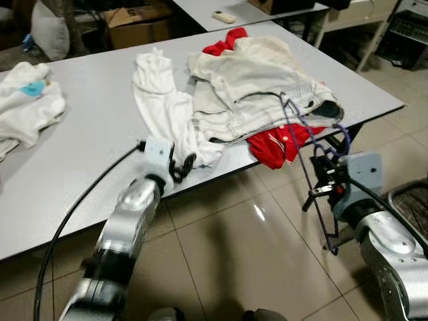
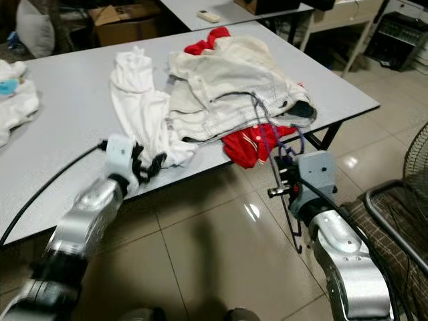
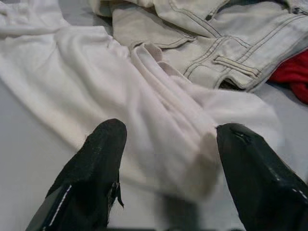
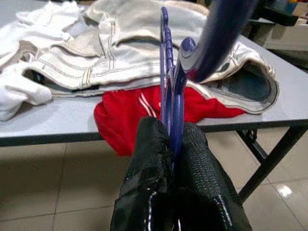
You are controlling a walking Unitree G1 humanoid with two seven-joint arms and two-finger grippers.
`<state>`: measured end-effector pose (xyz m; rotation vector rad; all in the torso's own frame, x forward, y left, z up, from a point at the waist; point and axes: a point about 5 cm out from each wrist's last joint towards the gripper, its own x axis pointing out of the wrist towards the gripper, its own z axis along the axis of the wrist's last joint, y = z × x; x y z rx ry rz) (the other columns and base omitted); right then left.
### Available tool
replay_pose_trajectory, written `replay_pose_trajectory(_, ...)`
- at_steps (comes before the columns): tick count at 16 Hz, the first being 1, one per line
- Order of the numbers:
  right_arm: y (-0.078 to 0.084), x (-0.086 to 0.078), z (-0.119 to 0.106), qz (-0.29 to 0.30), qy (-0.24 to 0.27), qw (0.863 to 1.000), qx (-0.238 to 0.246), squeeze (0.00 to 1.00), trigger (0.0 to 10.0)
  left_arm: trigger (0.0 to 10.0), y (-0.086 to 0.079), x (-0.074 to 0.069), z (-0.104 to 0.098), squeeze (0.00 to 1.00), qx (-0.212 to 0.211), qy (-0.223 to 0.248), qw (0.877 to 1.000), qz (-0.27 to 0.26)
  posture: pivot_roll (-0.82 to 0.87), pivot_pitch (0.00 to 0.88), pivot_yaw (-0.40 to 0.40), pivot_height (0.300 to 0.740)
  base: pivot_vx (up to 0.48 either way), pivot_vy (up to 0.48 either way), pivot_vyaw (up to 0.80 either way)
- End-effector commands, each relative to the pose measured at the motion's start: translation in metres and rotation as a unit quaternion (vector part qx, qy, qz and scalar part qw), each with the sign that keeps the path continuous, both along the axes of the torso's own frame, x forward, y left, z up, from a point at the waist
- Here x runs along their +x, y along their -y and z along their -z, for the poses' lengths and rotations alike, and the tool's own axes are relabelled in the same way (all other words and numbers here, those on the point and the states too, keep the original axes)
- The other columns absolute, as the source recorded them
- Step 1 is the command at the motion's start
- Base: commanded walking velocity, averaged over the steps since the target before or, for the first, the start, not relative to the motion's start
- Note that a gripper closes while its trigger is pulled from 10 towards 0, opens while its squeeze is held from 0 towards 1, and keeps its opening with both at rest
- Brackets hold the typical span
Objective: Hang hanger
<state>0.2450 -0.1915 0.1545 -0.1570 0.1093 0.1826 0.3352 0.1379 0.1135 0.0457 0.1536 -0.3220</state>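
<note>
Hanger [image 1: 304, 167]: blue, pinched between closed fingers of right gripper [image 1: 324, 175], off the table's near edge at 4 o'clock in the head view. Long axis near upright, one shoulder end leaning up toward 11 o'clock over jeans [image 1: 261, 87], lower end hanging below the gripper toward the floor. Right arm the holder; no rail seen yet to hang it on. Red top [image 1: 277, 144] just under the jeans. Left gripper [image 3: 168, 178] spread wide, holding nothing, at white shirt [image 1: 164, 107], 9 o'clock of hanger. Table [image 1: 87, 147] grey.
</note>
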Motion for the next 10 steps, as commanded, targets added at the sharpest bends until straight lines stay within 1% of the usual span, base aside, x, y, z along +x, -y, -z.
replay_pose_trajectory(1, -0.002, -0.002, 0.0, -0.008, 0.001, 1.0, -0.006, 0.0, 10.0, 10.0, -0.003, 0.004, 0.003, 0.0, -0.007, -0.005, 1.0, -0.004, -0.17, 0.111, 0.038, 0.74, 0.0, 0.0, 0.0)
replay_pose_trajectory(2, -0.005, -0.003, 0.003, -0.015, -0.008, 1.0, -0.001, 0.0, 10.0, 7.9, -0.004, 0.009, 0.005, 0.0, 0.007, -0.012, 1.0, -0.004, -0.17, 0.109, 0.042, 0.74, 0.0, 0.0, 0.0)
replay_pose_trajectory(3, -0.007, -0.004, 0.003, -0.019, -0.009, 1.0, -0.003, 0.0, 10.0, 7.9, -0.005, 0.011, 0.007, 0.0, 0.015, -0.016, 1.0, -0.004, -0.17, 0.109, 0.044, 0.74, 0.0, 0.0, 0.0)
replay_pose_trajectory(4, -0.008, -0.003, 0.002, -0.02, -0.002, 1.0, 0.001, 0.0, 10.0, 0.0, -0.005, 0.012, 0.008, 0.0, 0.021, -0.017, 1.0, -0.002, -0.17, 0.109, 0.044, 0.74, 0.0, 0.0, 0.0)
replay_pose_trajectory(5, -0.011, -0.004, -0.001, -0.028, 0.012, 1.0, 0.005, 0.0, 10.0, 0.0, -0.005, 0.011, 0.009, 0.0, 0.026, -0.017, 1.0, 0.003, -0.17, 0.108, 0.047, 0.74, 0.0, 0.0, 0.0)
replay_pose_trajectory(6, -0.012, -0.004, -0.002, -0.028, 0.017, 0.999, 0.004, 0.0, 10.0, 0.0, -0.004, 0.009, 0.01, 0.0, 0.022, -0.015, 1.0, 0.009, -0.17, 0.107, 0.046, 0.74, 0.0, 0.0, 0.0)
replay_pose_trajectory(10, -0.011, -0.002, -0.001, -0.022, 0.02, 1.0, -0.008, 0.0, 10.0, 0.0, 0.001, 0.007, 0.017, 0.0, 0.009, -0.014, 0.999, 0.031, -0.17, 0.104, 0.048, 0.74, 0.0, 0.0, 0.0)
